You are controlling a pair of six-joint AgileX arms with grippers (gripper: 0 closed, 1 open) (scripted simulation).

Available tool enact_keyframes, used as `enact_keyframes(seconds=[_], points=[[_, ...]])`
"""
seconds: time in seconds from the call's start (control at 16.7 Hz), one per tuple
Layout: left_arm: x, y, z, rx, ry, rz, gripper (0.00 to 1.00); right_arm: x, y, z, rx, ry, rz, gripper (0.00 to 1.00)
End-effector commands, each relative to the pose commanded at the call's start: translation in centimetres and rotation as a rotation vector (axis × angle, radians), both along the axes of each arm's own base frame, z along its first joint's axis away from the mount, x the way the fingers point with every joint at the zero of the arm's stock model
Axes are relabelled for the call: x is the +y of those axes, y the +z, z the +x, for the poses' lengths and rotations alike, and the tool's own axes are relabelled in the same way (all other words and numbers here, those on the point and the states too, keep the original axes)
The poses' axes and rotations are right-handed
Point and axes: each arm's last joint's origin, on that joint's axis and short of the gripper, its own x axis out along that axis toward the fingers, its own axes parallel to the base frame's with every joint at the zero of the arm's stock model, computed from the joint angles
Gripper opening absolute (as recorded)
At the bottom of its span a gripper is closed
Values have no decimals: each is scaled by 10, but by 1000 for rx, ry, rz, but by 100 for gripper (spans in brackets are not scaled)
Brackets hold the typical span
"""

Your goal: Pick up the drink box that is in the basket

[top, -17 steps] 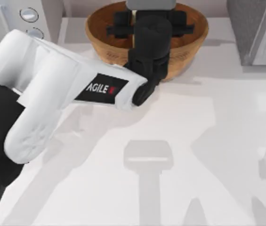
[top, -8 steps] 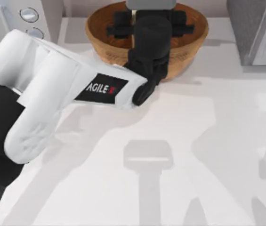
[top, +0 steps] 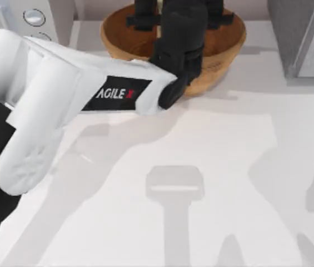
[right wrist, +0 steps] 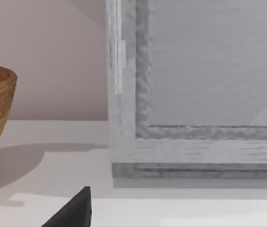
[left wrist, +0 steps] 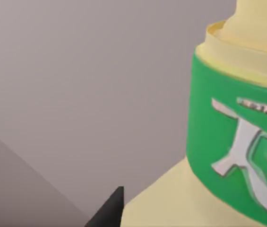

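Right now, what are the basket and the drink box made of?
The basket looks like brown woven wicker or wood: fine ribbed lines run around its wall, with a matte finish. The drink box looks like smooth coated cardboard, pale yellow with a green printed band, though its flat look leaves that open. The left gripper is over the basket.

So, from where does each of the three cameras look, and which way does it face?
Top view: above the table, looking down; the white left arm reaches over the basket, its dark wrist covering the middle.
Left wrist view: on the left arm, close against the drink box; one dark tip of the left claw shows.
Right wrist view: on the right arm, facing a grey appliance; a dark right claw tip shows.
Shared: top and right wrist views both show the basket.
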Motion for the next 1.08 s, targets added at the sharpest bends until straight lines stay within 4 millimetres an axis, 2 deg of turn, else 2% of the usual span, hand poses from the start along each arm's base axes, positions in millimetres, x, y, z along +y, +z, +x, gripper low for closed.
enact_keyframes(seconds=[0.36,0.54,0.66,0.96,1.08], points=[[0,80,0,-9,1,-8,0,0,0,0,0,0,0,100],[2,109,-3,-7,-1,-6,0,0,0,0,0,0,0,100],[3,117,-4,-6,-1,-5,0,0,0,0,0,0,0,100],[3,115,-4,-3,1,-1,0,0,0,0,0,0,0,100],[10,116,-6,8,-1,10,0,0,0,0,0,0,0,100]])
